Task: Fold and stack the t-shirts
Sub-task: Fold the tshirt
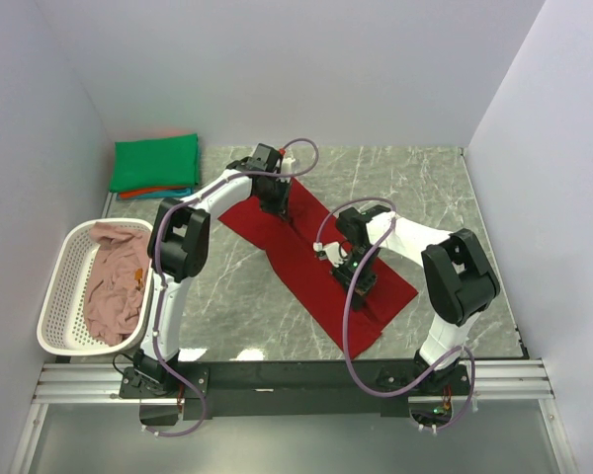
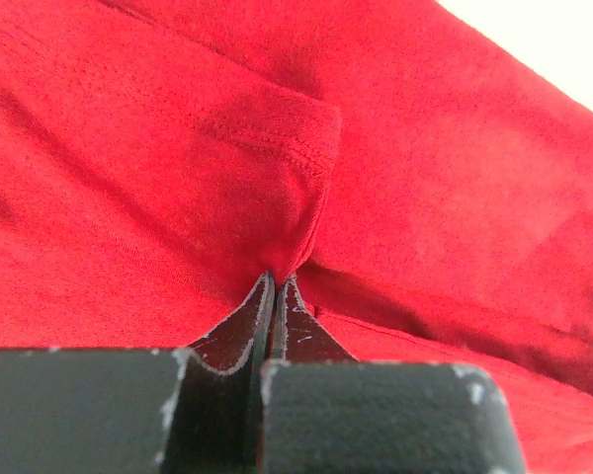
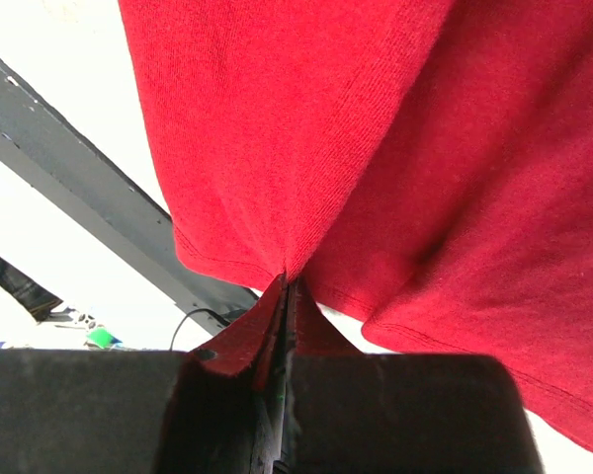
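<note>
A dark red t-shirt [image 1: 306, 259] lies as a long folded strip, running from the far left to the near right of the marble table. My left gripper [image 1: 279, 205] is shut on its far end, pinching a fold of the cloth [image 2: 277, 212]. My right gripper [image 1: 361, 284] is shut on the near part, where the hem [image 3: 277, 197] hangs from the closed jaws. A folded green t-shirt [image 1: 156, 162] lies on an orange-red one [image 1: 148, 192] and a teal one at the far left. A dusty pink t-shirt [image 1: 114, 281] lies crumpled in the basket.
A white lattice basket [image 1: 57, 296] stands at the near left edge of the table. White walls close in the left, back and right sides. A black rail [image 1: 296, 380] with the arm bases runs along the near edge.
</note>
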Action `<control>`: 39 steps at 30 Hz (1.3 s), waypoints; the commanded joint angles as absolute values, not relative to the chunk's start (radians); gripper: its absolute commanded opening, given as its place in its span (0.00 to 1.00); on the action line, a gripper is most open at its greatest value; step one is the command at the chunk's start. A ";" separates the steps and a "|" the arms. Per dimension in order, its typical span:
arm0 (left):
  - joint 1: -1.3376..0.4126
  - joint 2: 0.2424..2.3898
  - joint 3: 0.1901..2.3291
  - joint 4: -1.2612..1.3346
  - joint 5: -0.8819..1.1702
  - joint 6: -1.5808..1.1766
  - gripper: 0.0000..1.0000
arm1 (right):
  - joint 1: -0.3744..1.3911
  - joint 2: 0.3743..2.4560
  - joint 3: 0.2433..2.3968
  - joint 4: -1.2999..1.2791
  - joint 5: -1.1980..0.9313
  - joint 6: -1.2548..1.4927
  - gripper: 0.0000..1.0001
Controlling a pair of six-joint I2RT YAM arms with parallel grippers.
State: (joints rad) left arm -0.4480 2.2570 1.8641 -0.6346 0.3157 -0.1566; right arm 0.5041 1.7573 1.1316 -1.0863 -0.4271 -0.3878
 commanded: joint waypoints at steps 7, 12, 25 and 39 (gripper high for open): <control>-0.443 2.213 1.908 -0.581 0.311 -0.186 0.01 | 0.448 1.744 1.123 -1.085 -0.380 -0.420 0.00; -0.443 2.237 1.916 -0.591 0.298 -0.195 0.01 | 0.431 1.781 1.127 -1.055 -0.344 -0.423 0.00; -0.430 2.198 1.868 -0.580 0.294 -0.193 0.14 | 0.377 1.829 1.192 -1.014 -0.249 -0.396 0.00; -0.167 1.967 1.655 -0.693 0.373 -0.101 0.44 | 0.483 1.631 1.209 -1.154 -0.271 -0.416 0.26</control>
